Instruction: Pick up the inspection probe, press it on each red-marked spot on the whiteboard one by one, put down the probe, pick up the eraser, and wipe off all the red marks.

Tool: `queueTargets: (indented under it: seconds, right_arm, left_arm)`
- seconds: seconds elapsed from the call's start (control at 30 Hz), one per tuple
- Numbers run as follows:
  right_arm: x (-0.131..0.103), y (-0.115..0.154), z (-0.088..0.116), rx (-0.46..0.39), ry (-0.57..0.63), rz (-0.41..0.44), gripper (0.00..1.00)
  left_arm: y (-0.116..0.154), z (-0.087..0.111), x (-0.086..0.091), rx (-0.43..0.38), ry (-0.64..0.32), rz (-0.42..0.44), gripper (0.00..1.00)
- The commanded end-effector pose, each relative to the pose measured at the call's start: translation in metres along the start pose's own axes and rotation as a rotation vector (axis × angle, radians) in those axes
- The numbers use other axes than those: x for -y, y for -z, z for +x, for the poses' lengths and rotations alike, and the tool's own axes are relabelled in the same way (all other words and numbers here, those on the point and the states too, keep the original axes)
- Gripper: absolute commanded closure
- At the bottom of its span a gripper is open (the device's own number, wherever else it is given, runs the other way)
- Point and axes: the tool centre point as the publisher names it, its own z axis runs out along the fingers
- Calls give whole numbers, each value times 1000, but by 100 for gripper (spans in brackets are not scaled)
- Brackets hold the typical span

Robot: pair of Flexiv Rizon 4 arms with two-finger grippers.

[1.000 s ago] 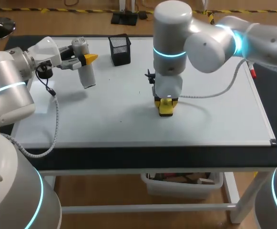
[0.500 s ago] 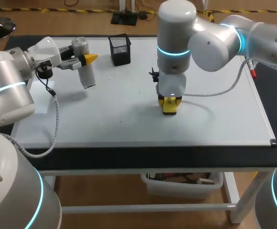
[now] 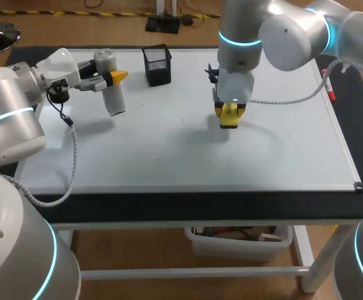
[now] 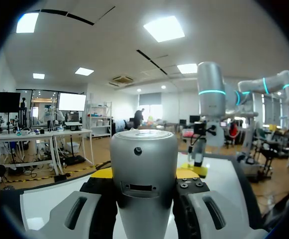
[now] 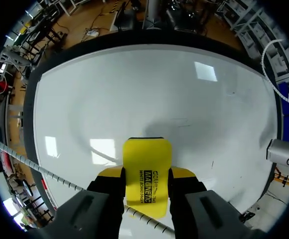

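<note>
The inspection probe (image 3: 110, 89), a grey-white cylinder, hangs tilted above the whiteboard's (image 3: 169, 156) far left part, and my left gripper (image 3: 115, 78) is shut on it. In the left wrist view the probe (image 4: 143, 169) fills the space between the left gripper's (image 4: 144, 175) yellow-tipped fingers. The yellow eraser (image 3: 230, 117) hangs just above the board right of centre, with my right gripper (image 3: 230, 112) shut on it from above. In the right wrist view the eraser (image 5: 146, 172) sits between the right gripper's (image 5: 146, 186) fingers, just above the whiteboard (image 5: 134, 94). I see no red marks on the board.
A black mesh pen holder (image 3: 157, 64) stands at the board's far edge, between the two arms. A red marker (image 3: 330, 94) lies by the right edge. A white cable (image 3: 281, 100) loops from the right wrist over the board.
My right gripper has lifted the eraser and carried it over the board, away from the front edge and a little to the right. The left arm and probe have stayed still.
</note>
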Motion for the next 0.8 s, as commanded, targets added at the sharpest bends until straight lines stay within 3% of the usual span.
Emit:
queueTargets:
  seconds: [0.03, 0.4, 0.6, 0.8]
  right_arm:
    - [-1, 2, 2, -1, 2, 5, 100]
    - [3, -1, -1, -6, 14, 10, 100]
    - [45, 4, -10, -24, 51, 72, 100]
    - [102, -2, -11, -14, 45, 61, 100]
  left_arm:
    - [-1, 0, 0, 3, -2, 5, 100]
    - [-1, 0, 0, 3, -2, 5, 100]
    - [-1, 0, 0, 3, -2, 5, 100]
    - [-1, 0, 0, 3, -2, 5, 100]
